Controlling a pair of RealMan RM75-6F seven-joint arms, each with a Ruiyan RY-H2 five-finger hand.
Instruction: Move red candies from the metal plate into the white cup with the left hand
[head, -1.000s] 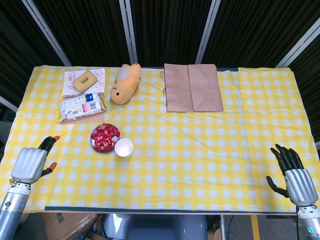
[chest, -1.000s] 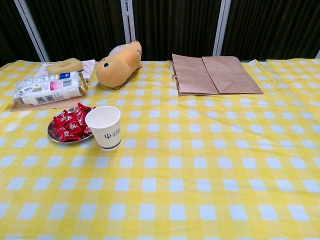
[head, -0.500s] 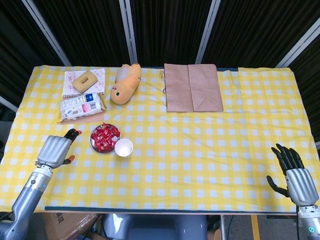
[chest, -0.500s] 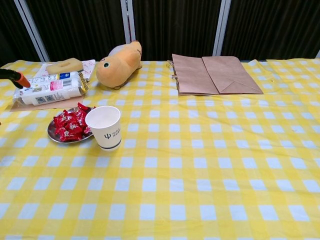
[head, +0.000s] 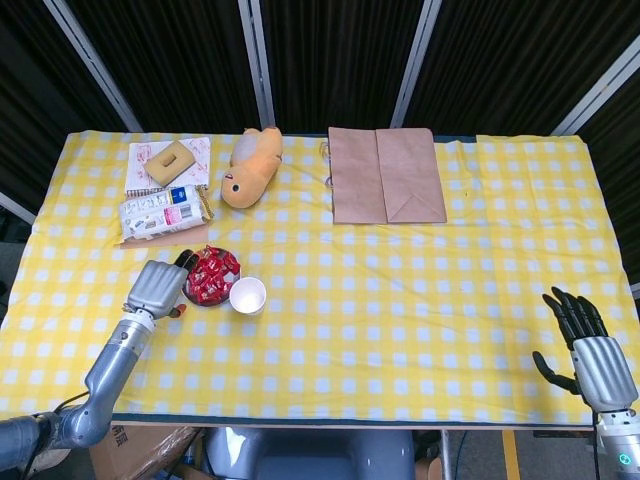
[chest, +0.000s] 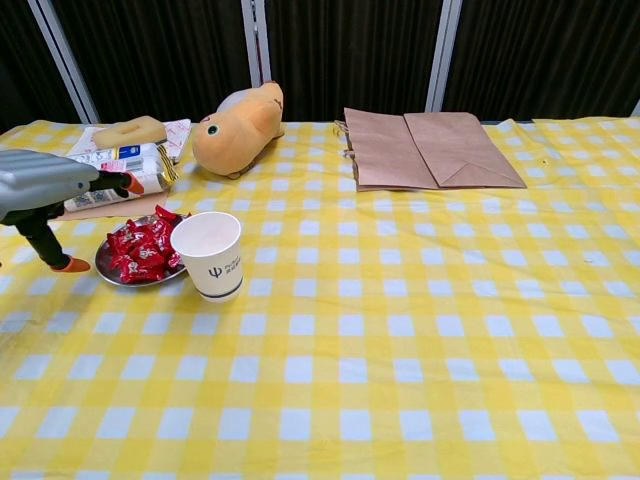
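**Closing on the candy plate: left hand arrives beside the pile**

Spanning both views, the bench (head: 400, 300) wears a yellow-checked cloth, and the 2 cameras agree on the layout. Next in size, the flat brown paper bag (head: 386, 174) lies at the far edge, well apart from the work area. The orange plush toy (head: 249, 167) lies near it, with a white packet (head: 160, 212) and a block on a printed sheet (head: 168, 163) toward the far left corner.

Over the last second the left hand (head: 156, 287) has travelled in from the bench's left edge and now sits just beside the metal plate (chest: 103, 266), fingers apart with nothing in them, fingertips (head: 184, 260) reaching toward the rim. The chest view shows it level with the plate, one orange-tipped finger pointing down at the cloth. The right hand (head: 585, 345) has not moved: it is at the near right corner, fingers spread and empty.

The white cup (head: 247, 295) stands upright, touching or nearly touching the plate's near-right side; I cannot tell if anything is in it. The red candies (head: 210, 274) are heaped on the plate.

My reading: the approach is almost done and no candy has been lifted yet. The hand next needs to come over the pile and pinch 1 wrapped piece; the cup sits close, so a wide sweep could tip it.
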